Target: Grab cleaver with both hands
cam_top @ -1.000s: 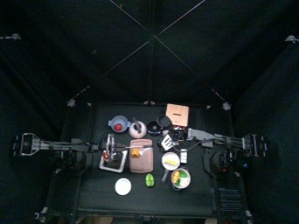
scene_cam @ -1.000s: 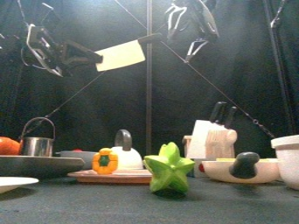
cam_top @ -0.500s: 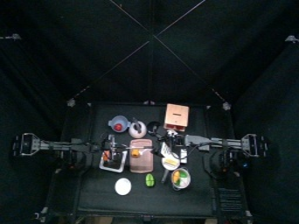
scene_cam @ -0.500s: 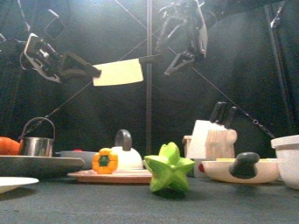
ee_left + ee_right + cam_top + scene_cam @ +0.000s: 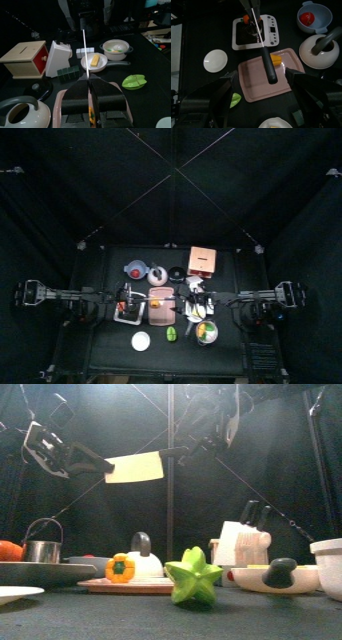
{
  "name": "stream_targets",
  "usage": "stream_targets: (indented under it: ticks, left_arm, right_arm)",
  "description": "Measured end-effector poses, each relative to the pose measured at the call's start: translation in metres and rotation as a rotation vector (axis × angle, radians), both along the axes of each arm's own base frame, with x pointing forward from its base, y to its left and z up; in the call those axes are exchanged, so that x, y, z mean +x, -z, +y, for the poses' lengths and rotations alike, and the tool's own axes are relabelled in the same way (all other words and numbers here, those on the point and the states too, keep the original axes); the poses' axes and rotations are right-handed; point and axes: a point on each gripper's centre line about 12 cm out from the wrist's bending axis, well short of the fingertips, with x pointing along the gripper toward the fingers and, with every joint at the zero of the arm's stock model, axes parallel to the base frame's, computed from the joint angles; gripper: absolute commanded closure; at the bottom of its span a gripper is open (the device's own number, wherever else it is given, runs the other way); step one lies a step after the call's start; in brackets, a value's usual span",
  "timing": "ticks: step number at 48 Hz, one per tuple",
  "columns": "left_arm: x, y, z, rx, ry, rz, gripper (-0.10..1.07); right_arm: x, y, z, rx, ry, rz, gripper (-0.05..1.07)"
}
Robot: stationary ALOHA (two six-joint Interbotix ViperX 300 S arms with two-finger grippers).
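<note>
Halfway: left gripper [image 5: 83, 456] clamps cleaver [image 5: 135, 467] by its blade, aloft. Right gripper [image 5: 201, 439], jaws wide apart, hangs around the handle, not yet gripping.

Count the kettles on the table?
1: a white kettle with a dark handle, behind the cutting board left of centre in the front view. The items in front could hide others.
</note>
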Motion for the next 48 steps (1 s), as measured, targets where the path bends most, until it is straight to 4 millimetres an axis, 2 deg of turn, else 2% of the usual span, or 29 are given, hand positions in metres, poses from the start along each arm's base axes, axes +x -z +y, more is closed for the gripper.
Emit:
stream_targets:
  ticks: [37,43,48]
  left_arm:
    - [0.004,0.006,-0.003,-0.006,0.013,0.030,0.71]
    - [0.005,0.008,-0.003,-0.007,0.013,0.036,0.71]
    - [0.006,0.007,-0.002,-0.007,0.011,0.036,0.71]
  right_arm:
    - [0.008,0.011,-0.002,-0.030,-0.014,0.008,0.00]
    - [0.008,0.012,-0.002,-0.030,-0.014,0.008,0.05]
    - [0.009,0.013,-0.002,-0.030,-0.014,0.013,0.16]
